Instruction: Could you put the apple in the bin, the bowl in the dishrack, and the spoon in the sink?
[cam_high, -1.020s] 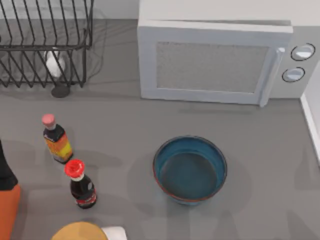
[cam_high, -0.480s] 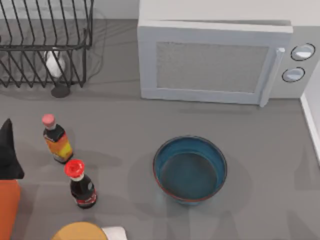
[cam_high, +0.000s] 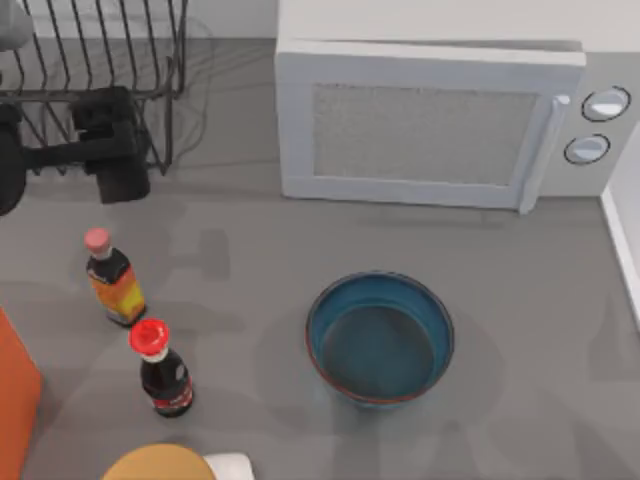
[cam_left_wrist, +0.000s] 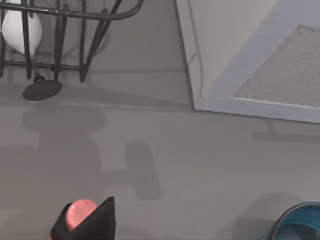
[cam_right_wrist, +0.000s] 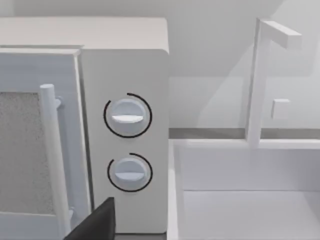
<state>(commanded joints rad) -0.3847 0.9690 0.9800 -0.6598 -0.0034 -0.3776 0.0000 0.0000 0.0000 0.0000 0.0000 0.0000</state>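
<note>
One arm, the left gripper (cam_high: 110, 150), has swung up beside the dishrack (cam_high: 90, 80), fingers unclear, far from the bowl (cam_high: 380, 338).

Grey countertop (cam_high: 250, 250); white microwave (cam_high: 420, 120) at back, 2 dials at its right; pale wall (cam_right_wrist: 225, 50) behind; white sink basin (cam_right_wrist: 245, 200) beside microwave.

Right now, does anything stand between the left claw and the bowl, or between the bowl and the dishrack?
Nothing visible does. The left claw hangs by the dishrack; bare table runs to the bowl. The two bottles stand off that line, nearer the table's left edge.
</note>
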